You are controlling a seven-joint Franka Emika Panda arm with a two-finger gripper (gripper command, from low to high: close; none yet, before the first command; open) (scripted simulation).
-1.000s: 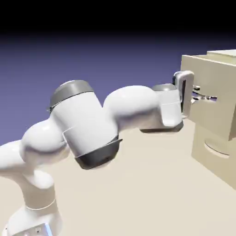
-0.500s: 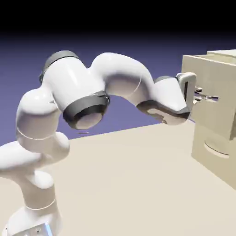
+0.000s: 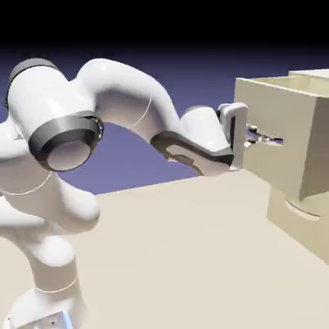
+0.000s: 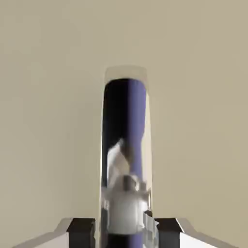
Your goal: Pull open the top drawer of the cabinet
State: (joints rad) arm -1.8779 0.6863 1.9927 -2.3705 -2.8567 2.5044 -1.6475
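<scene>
Top drawer (image 3: 273,138) sticks out a little from the cabinet (image 3: 307,212) – the gripper (image 3: 252,136) pinches its shiny handle (image 4: 125,160), fingers on both sides, so the arm can tug it along.

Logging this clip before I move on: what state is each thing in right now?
top drawer: partly pulled out, its front proud of the cabinet
handle: between the hand's fingers
hand: at the drawer's handle slot, fingers either side of the handle
lower drawer: closed
cabinet: upright on the table
</scene>
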